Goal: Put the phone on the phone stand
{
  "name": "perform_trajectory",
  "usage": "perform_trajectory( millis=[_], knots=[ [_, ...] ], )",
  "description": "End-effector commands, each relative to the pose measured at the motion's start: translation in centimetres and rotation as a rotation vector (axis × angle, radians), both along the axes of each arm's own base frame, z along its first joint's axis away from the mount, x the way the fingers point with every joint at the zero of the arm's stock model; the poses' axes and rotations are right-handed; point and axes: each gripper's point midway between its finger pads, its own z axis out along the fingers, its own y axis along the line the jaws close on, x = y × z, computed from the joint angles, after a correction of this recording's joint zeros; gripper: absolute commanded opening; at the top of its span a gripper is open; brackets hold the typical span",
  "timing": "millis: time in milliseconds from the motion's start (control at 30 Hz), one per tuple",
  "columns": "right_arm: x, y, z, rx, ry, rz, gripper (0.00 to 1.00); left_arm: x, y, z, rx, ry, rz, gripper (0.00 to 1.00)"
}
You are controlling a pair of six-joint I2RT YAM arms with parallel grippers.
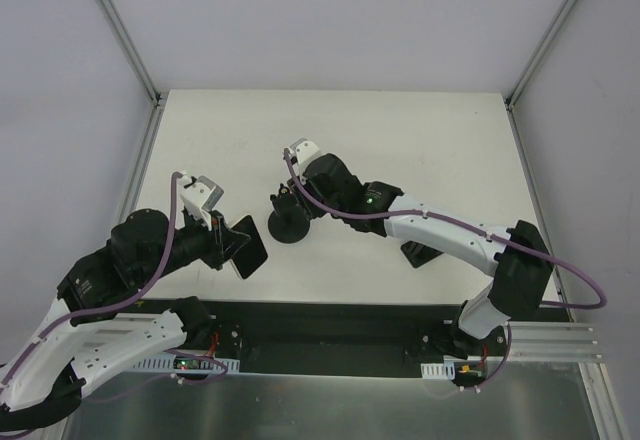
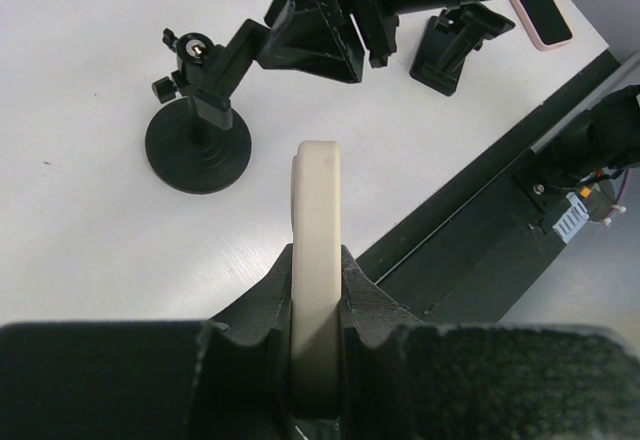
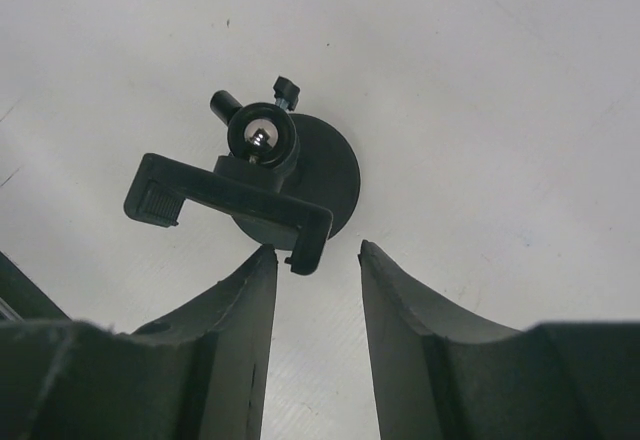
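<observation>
A: Which step are we at, do you think?
B: I judge it is the preparing of the stand. The phone (image 2: 318, 190) is not on it yet. It is in the left gripper (image 1: 224, 244), held above the left part of the table (image 1: 420, 130), near the phone stand (image 1: 290, 224) but apart from it.
A: How does the left gripper hold it?
B: The jaws are almost fully together and press on the two flat faces of the phone. In the left wrist view I see only its pale edge, upright between the fingers (image 2: 365, 295).
A: And the right gripper (image 3: 313, 252)?
B: It is about half open and has hold of nothing. One end of the clamp (image 3: 225, 205) of the stand lies just at the gap between the fingertips. Whether it touches one of them, I cannot tell.
A: What does the next move call for?
B: In my opinion the right gripper should take the clamp firmly, so that the stand does not slide or tip on its round base (image 3: 335, 165). Then the left arm must bring the phone flat against the clamp, and this asks a turn of the wrist.
A: How do the arms stand?
B: The left arm is folded near its base, the wrist pointing to the centre. The right arm reaches far across from the right side, and its wrist bends down over the stand
</observation>
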Motion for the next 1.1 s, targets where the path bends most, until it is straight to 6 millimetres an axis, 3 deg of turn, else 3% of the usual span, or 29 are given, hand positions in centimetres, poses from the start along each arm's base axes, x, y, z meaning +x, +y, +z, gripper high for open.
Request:
perform_trajectory(
  millis=[0,333,433,467,633,800,867,900,967,1000,1067],
  knots=[
    [0.7,0.7,2.3,0.007,-0.065,0.045,0.4,-1.3,-0.6,3.0,-0.125,-0.011,-0.042,0.0],
    [1.3,1.8,2.1,0.036,-0.072,0.077,0.33,-1.5,-0.4,3.0,-0.147,0.014,-0.021,0.0],
    [1.6,2.3,2.2,0.047,-0.068,0.078,0.18,-1.2,-0.4,3.2,-0.135,-0.005,-0.019,0.0],
    [1.8,2.4,2.2,0.045,-0.068,0.074,0.02,-1.1,-0.4,3.2,-0.127,-0.011,-0.026,0.0],
    [1.4,2.2,2.7,0.032,-0.079,0.112,0.01,-0.3,-0.9,3.4,-0.082,-0.07,-0.053,0.0],
    [0.0,1.3,2.7,0.018,-0.052,0.217,0.01,0.0,-3.7,5.5,-0.142,-0.166,-0.175,0.0],
    [-0.8,1.3,2.5,0.039,-0.016,0.262,0.01,0.5,-4.9,5.4,-0.141,-0.197,-0.214,0.0],
    [-0.7,1.0,2.6,0.047,-0.009,0.269,0.01,0.5,-5.9,6.5,-0.18,-0.246,-0.254,0.0],
    [-1.2,1.0,2.6,0.073,0.017,0.306,0.01,0.7,-7.0,6.3,-0.181,-0.294,-0.305,0.0],
    [-1.4,1.0,2.7,0.096,0.044,0.34,0.01,0.9,-7.6,7.9,-0.228,-0.368,-0.326,0.0],
    [-1.6,1.0,2.5,0.125,0.084,0.376,0.01,0.9,-8.9,7.6,-0.234,-0.437,-0.393,0.0]
  ],
)
